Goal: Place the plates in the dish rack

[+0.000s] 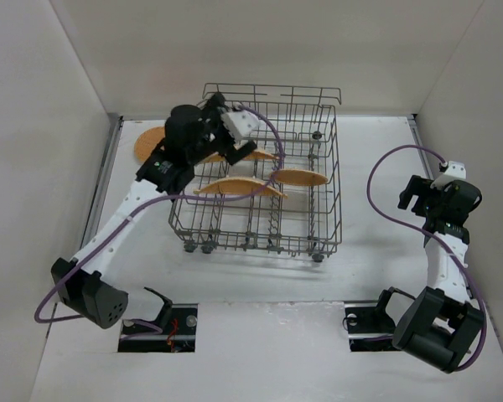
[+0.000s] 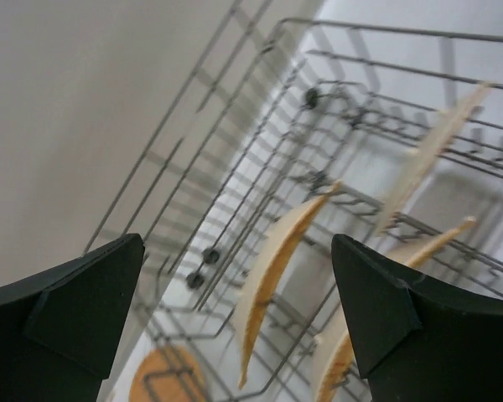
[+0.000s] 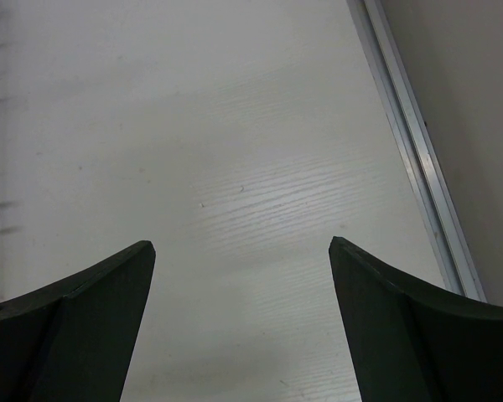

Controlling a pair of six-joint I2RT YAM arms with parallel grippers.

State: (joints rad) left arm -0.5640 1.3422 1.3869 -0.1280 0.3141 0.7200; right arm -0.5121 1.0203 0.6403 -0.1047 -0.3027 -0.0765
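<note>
- Dish rack [image 1: 329, 180]: thin grey metal wire, lightly glossy.
- Plates [image 1: 239, 188]: matt orange-tan.
- Table [image 3: 260, 167]: white, smooth, faint grain, soft sheen.
- Left gripper [image 2: 236, 243]: matt black plastic.

Nothing readable tbh, no text, labels, brands or numbers anywhere, not on the rack [image 1: 260, 167], plates [image 1: 239, 188] or arms afaict.
</note>
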